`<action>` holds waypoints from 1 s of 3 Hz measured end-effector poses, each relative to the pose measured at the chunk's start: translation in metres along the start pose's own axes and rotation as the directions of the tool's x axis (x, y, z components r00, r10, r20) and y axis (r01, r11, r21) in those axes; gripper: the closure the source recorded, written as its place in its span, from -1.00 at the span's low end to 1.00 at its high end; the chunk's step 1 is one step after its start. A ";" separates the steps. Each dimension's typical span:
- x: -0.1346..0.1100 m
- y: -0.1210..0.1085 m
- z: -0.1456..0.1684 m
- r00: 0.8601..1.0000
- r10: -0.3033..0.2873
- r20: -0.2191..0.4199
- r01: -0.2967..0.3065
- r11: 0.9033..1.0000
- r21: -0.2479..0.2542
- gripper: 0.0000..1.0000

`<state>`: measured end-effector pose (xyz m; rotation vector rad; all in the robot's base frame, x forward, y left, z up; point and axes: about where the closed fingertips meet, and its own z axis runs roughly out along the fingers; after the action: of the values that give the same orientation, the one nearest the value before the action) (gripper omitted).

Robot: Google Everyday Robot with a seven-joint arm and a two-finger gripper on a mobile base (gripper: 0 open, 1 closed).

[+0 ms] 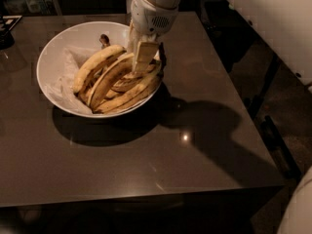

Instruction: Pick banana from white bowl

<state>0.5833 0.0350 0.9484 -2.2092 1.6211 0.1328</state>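
The white bowl (51,57) sits on the dark table, lined with crumpled white paper and holding several bananas. The banana (111,78), long, curved and yellow with brown streaks, lies across the middle of the pile, next to a paler big banana (93,65) on its left. My gripper (145,57) hangs down at a tilt from the white wrist into the right side of the bowl, at the upper right end of the banana and touching the pile. Its lower end is partly hidden among the bananas.
The dark table (185,145) runs to an edge at the front and at the right, with floor beyond. A dark object (6,30) sits at the far left edge. The white arm (273,18) crosses the upper right.
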 end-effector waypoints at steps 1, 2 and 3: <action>0.000 -0.003 -0.007 0.999 -0.012 0.030 0.012 1.000 0.006 1.00; -0.005 -0.003 -0.020 0.996 -0.041 0.077 0.040 0.999 0.017 1.00; -0.014 0.001 -0.036 0.991 -0.074 0.114 0.071 0.997 0.033 1.00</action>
<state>0.5717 0.0340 0.9858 -2.1930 1.4705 0.2119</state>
